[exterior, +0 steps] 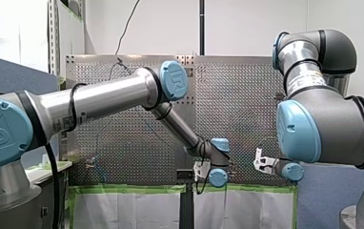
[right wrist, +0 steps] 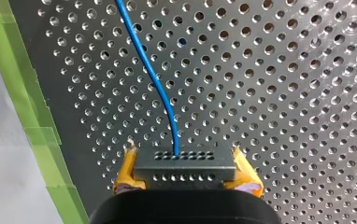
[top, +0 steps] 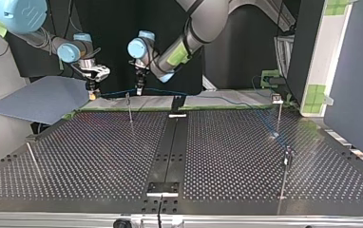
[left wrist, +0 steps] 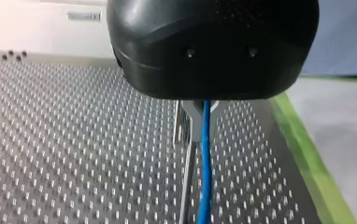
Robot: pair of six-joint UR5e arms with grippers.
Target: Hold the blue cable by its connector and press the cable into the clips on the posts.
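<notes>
The counter is a grey perforated plate. A black rail splits it down the middle, and green tape runs along the edge nearest the arms. In the top view a grey-blue sheet lies off the counter's left corner, with dark space behind the arms. The front view instead gives me a white wall beyond the counter.

My right tool is clenched on the grey connector. Its wrist view shows the yellow pads pressed against both ends of the block. The blue cable leaves the connector's face and curves away above the holes. None of that grip reads in the front view, where the tool is only a small pale shape low at the right.

Only the top view shows the long run. The cable goes from my right tool at the view's left, near a thin post, across to my left tool. From there it follows the taped edge and drops toward a second post at the view's right.

In the left wrist view a black housing covers the tool, so I cannot tell whether it is clenched or released. Just ahead of the housing the cable lies against a metal clip on a post and runs on down beside it.
</notes>
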